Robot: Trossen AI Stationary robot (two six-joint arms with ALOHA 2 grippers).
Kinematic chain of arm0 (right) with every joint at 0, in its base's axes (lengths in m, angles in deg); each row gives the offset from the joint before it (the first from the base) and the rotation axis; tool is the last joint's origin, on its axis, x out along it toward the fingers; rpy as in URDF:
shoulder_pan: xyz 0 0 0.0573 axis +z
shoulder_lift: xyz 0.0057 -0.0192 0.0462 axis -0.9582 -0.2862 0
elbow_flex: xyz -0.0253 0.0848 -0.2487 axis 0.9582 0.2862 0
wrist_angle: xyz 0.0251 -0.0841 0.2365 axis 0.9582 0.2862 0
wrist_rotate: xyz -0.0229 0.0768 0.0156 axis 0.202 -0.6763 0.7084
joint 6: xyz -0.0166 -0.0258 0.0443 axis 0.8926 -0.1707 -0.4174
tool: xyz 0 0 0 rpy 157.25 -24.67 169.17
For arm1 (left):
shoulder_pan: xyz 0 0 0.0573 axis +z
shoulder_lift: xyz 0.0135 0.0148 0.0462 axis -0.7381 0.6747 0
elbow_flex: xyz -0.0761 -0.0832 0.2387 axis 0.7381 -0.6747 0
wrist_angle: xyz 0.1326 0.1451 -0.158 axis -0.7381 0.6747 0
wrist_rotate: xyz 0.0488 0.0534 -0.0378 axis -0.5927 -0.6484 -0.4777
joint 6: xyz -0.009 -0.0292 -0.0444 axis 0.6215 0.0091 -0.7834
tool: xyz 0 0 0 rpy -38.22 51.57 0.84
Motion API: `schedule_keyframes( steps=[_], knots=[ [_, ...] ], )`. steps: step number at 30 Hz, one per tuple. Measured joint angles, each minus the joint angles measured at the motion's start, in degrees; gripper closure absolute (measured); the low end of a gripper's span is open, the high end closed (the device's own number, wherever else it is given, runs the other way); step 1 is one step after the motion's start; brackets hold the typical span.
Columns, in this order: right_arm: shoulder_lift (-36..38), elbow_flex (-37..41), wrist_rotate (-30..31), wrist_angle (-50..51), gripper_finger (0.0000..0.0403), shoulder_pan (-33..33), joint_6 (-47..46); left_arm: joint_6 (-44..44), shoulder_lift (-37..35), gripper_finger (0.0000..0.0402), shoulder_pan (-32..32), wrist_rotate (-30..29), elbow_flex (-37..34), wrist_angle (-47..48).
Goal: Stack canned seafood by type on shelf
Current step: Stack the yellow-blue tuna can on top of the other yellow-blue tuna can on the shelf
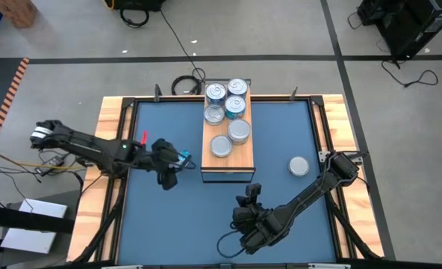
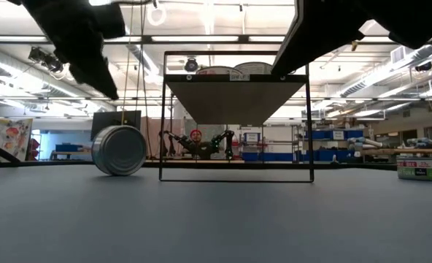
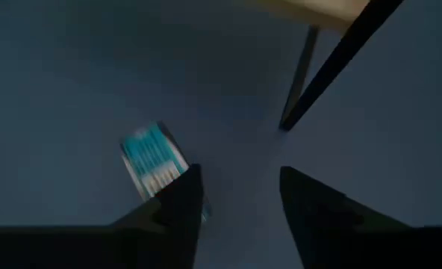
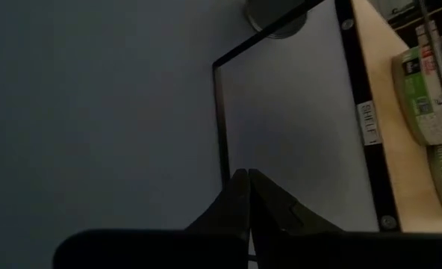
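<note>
Tins (image 1: 228,112) stand on the shelf (image 1: 243,160), six of them grouped toward its far end, while one more tin (image 1: 299,166) lies alone on the blue surface (image 1: 161,217) to the right of the shelf. Left gripper (image 1: 178,163) hovers just beside the shelf's left edge with its jaws wide apart, and a teal tin (image 3: 153,159) lies on the surface close to one finger (image 3: 181,211), not held. Right gripper (image 1: 250,196) is near the shelf's front end, jaws closed together and holding nothing.
</note>
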Motion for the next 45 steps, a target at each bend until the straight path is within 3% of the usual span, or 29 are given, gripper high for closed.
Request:
schedule_keyframes(
  steps=[9, 13, 16, 35, 40, 45],
  knots=[
    [0.0, 0.0, -0.8, 0.1, 0.0389, 0.0, 0.0, -7.9, 7.0, 0.0106, -0.5, -4.1, 0.0, 0.5],
    [0.0, 0.0, -1.2, 0.1, 0.0393, 0.0, -0.1, -9.0, 8.4, 0.0072, -0.5, -10.7, 0.0, 0.5],
    [0.0, 0.0, -1.2, 0.1, 0.0394, 0.0, -0.1, -9.0, 10.0, 0.006, 0.1, -12.1, 0.0, -0.6],
    [0.0, 0.0, -1.3, 0.2, 0.039, 0.0, -0.2, -7.6, 17.9, 0.0066, 6.9, -13.4, 0.0, -7.3],
    [0.0, 0.0, -1.2, 0.3, 0.0391, 0.0, -0.3, -7.4, 20.3, 0.0093, 8.3, -13.4, 0.0, -7.4],
    [0.0, 0.0, -1.2, 0.5, 0.0392, 0.0, -0.2, -7.2, 21.4, 0.0151, 8.5, -13.3, 0.0, -6.5]
  ],
)
